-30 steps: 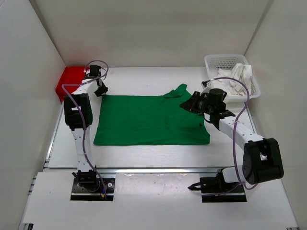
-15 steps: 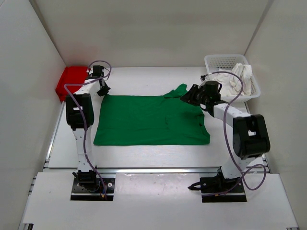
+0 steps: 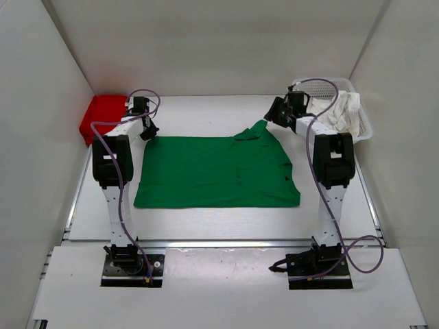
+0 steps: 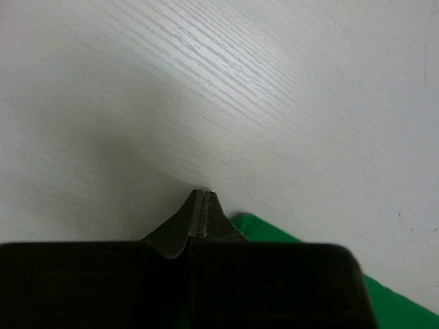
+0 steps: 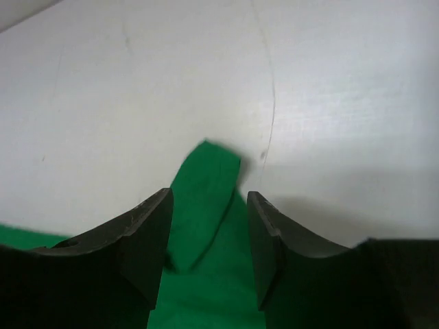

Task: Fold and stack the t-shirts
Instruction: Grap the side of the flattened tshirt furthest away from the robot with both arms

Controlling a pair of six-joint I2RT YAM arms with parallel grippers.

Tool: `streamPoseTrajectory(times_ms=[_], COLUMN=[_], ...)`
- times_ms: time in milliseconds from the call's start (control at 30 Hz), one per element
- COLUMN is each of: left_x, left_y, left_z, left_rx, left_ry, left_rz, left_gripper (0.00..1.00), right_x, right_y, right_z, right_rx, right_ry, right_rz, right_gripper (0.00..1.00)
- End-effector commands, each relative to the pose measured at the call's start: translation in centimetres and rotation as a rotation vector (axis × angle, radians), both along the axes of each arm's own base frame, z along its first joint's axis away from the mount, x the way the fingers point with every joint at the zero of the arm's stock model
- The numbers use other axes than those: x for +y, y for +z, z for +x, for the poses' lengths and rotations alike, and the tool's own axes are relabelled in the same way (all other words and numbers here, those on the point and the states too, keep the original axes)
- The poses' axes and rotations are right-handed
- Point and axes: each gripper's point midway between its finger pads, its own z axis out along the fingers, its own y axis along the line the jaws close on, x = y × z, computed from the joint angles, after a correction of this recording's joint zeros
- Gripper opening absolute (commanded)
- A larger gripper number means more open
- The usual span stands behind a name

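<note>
WORKSPACE STATUS

1. Table point(image 3: 206, 113): one, white, with walls on three sides.

2. Green shirt point(image 3: 216, 171): one. You will find it spread flat at the centre of the table. Its far-right sleeve point(image 3: 250, 130) is bunched and folded over onto the cloth.

3. Arms: two. The left arm point(image 3: 110, 164) runs along the left edge of the green shirt and stands between it and the red shirt. The right arm point(image 3: 333, 161) runs up the right side, close beside the basket. Its purple cable point(image 3: 317, 80) arcs across the basket's near-left corner and hides part of it from you.

4. Basket point(image 3: 362, 123): one, white mesh, at the far-right corner.

5. White shirt point(image 3: 341, 108): one, crumpled inside the basket, with part draped over the rim.

6. Red shirt point(image 3: 101, 116): one, a compact pile at the far-left corner against the wall, well apart from the other two shirts.

7. Claws: two.
- Left claw point(image 4: 200, 205): at the far-left corner of the green shirt, fingers pressed fully together. Green cloth shows just beside the tips. You cannot tell whether any of it is pinched.
- Right claw point(image 5: 208, 197): above the bunched sleeve, fingers partly open, gripping nothing. The sleeve lies in the gap below them.
</note>
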Motion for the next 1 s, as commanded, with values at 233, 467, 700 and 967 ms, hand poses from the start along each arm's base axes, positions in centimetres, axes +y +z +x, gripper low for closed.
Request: streamPoseTrajectory(times_ms=[233, 467, 700, 967], left_x=[-1.3, -1.4, -1.5, -2.0], left_y=[4.1, 4.2, 3.5, 3.8], left_z=[-0.1, -0.2, -0.3, 0.1], left_rx=[-0.082, -0.098, -0.089, -0.095], left_ry=[-0.034, -0.037, -0.037, -0.046], left_rz=[-0.046, -0.063, -0.073, -0.073], left_gripper=[0.0, 0.0, 0.0, 0.0], right_x=[0.0, 0.2, -0.8, -0.7], right_y=[-3.5, -2.9, -2.0, -2.0], right_z=[4.6, 4.3, 2.5, 3.2], right_rx=[0.122, 0.12, 0.09, 0.074], right_ry=[-0.004, 0.005, -0.012, 0.026], right_rz=[-0.098, -0.087, 0.005, 0.075], right_gripper=[0.41, 0.34, 0.3, 0.27])
